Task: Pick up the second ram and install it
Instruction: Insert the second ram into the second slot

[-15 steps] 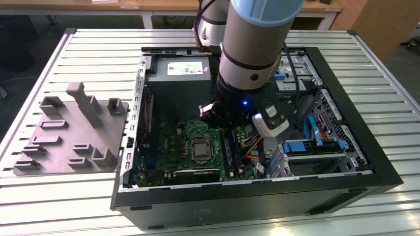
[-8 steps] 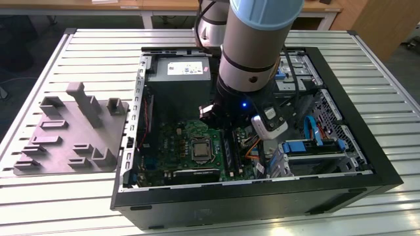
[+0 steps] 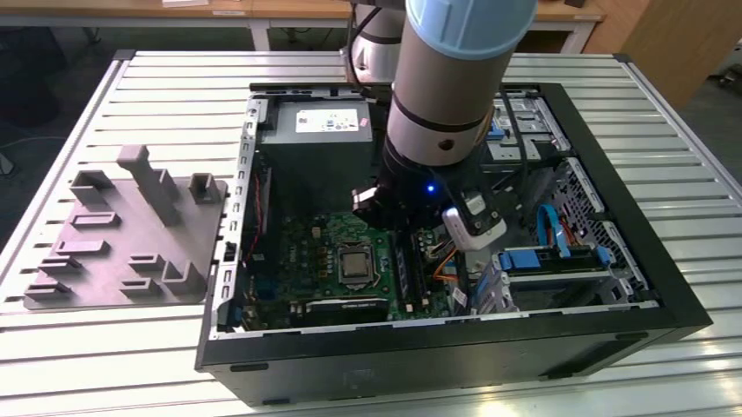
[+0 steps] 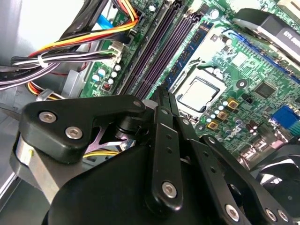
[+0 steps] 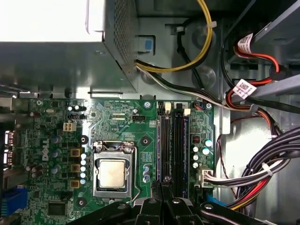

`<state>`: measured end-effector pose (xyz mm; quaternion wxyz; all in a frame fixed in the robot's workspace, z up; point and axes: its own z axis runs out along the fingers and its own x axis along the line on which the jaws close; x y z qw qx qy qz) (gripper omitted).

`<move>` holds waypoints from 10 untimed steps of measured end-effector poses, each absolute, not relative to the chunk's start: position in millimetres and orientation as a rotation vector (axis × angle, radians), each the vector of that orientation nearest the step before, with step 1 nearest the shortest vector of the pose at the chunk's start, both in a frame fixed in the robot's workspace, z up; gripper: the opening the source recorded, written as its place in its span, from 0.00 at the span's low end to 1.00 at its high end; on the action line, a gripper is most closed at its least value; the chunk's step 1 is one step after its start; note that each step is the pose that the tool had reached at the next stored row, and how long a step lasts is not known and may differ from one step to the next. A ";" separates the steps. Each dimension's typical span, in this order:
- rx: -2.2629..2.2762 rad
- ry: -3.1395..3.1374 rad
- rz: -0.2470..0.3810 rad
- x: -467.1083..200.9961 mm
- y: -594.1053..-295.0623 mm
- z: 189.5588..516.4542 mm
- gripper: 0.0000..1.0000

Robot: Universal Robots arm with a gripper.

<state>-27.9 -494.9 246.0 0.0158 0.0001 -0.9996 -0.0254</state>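
The pincer (image 4: 164,96) is clenched, fingers drawn together, its tips poised over the memory slots (image 5: 173,145). These run beside the processor socket (image 5: 112,172), on the exterior view's right of it, inside the computer case (image 3: 464,347) on the worktop (image 3: 116,365). Whether a thin board sits between the fingers I cannot tell. Good seating likely needs the board square to its slot, notch matched, pressed straight down, clear of the cables (image 4: 70,58). A ram (image 4: 187,51) appears as a slim dark-blue strip with small chips, standing in the slot nearest the socket.
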 end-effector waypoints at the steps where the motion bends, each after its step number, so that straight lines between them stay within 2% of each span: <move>1: -0.001 -3.109 -0.079 -27.7 -494.9 245.3 0.11; 10: -0.021 -3.109 -0.079 -23.6 -495.0 242.4 0.11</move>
